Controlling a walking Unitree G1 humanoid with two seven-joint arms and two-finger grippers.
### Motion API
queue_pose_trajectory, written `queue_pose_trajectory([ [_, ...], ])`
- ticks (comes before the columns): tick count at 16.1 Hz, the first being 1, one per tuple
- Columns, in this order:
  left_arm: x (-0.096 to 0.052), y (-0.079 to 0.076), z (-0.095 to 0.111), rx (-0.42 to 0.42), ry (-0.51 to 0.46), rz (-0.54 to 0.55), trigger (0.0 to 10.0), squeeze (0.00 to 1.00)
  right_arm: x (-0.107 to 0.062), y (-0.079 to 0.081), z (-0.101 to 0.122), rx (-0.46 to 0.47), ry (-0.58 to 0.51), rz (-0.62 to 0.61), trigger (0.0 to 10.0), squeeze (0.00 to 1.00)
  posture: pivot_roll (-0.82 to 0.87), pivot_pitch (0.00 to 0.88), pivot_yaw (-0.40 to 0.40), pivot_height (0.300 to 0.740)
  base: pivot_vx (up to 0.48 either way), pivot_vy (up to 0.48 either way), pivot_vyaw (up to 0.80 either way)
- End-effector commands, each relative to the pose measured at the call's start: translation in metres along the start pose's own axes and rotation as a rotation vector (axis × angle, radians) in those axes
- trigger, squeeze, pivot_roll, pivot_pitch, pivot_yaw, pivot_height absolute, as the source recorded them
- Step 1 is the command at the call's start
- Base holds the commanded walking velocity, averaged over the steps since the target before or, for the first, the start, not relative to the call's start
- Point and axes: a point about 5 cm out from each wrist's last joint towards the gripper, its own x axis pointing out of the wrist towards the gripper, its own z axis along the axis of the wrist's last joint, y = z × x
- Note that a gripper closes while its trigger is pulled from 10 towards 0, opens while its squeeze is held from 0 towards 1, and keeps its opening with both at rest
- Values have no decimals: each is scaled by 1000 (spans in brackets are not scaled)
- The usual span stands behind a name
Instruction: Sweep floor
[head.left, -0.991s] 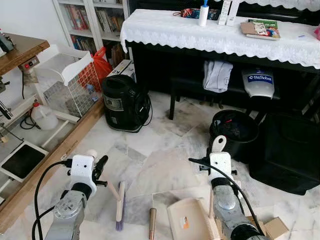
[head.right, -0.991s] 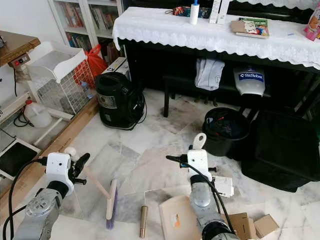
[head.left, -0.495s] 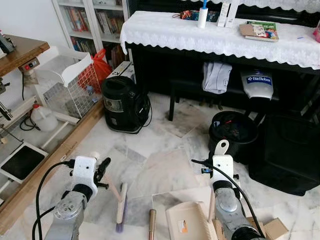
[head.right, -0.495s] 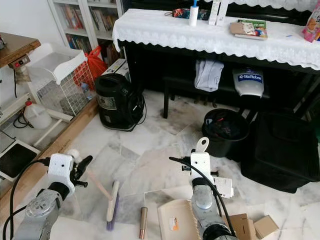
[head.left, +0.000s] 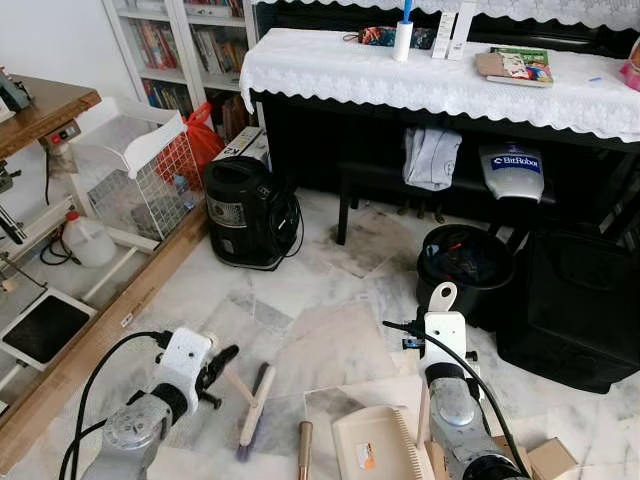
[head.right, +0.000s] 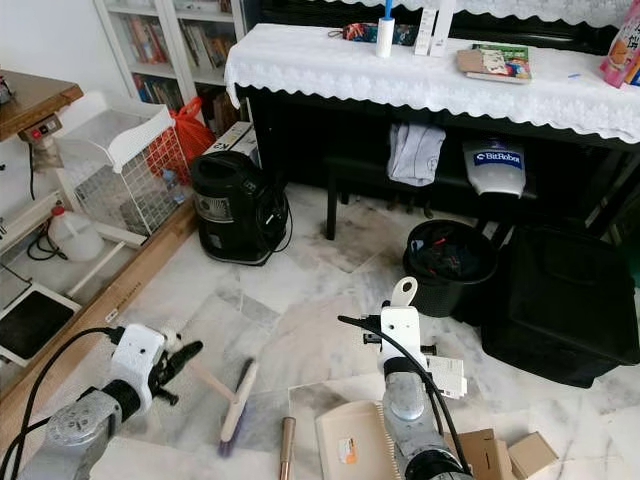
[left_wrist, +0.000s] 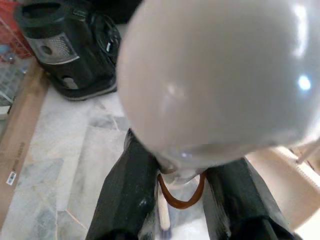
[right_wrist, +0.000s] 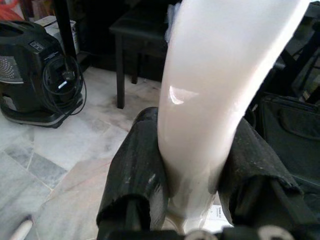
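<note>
Left eye view, left gripper (head.left: 212, 362) clamping broom (head.left: 254, 397), right gripper (right_wrist: 197, 165) clamping dustpan (head.left: 372, 443), "BitRobot" bag (head.left: 511, 170)

left gripper (head.left: 215, 365) grips broom (head.left: 253, 400); dustpan (head.left: 375, 445) beside right arm

Floor (head.left: 330, 270): grey-white marble veining. Broom (head.left: 252, 402) has cream handle, purple bristles; dustpan (head.left: 372, 450) cream with an orange sticker. Vacuum (head.left: 245, 210) and bin (head.left: 465, 268) black, lace tablecloth (head.left: 440, 75) white.
</note>
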Motion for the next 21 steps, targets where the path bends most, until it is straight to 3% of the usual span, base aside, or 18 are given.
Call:
queue_pose_trajectory([
  [1, -8, -6, -24, 14, 152, -70, 10000, 0, -4, 1, -9, -12, 51, 6, 10000, 0, 175, 49, 19, 740, 0, 0, 0],
  [3, -12, -7, -28, 54, 202, -136, 10000, 0, -3, -3, -6, -16, 28, -26, 10000, 0, 177, 48, 19, 740, 0, 0, 0],
  [11, -17, -3, -27, 69, 246, -169, 10000, 0, 2, -8, 3, -21, -27, -69, 10000, 0, 177, 52, 17, 740, 0, 0, 0],
  [15, -31, -8, -25, -60, 315, -335, 10000, 0, 1, -6, 2, -21, -19, -64, 10000, 0, 176, 56, 17, 740, 0, 0, 0],
  [17, -30, 4, -11, -181, 233, -296, 10000, 0, 1, -6, 1, -24, -14, -63, 10000, 0, 181, 55, 17, 740, 0, 0, 0],
  [19, -28, 7, -7, -201, 204, -274, 10000, 0, 1, -5, 1, -25, -11, -61, 10000, 0, 180, 56, 17, 740, 0, 0, 0],
  [21, -24, 6, 3, -289, 134, -244, 10000, 0, 1, -5, 1, -25, -8, -58, 10000, 0, 181, 57, 16, 740, 0, 0, 0],
])
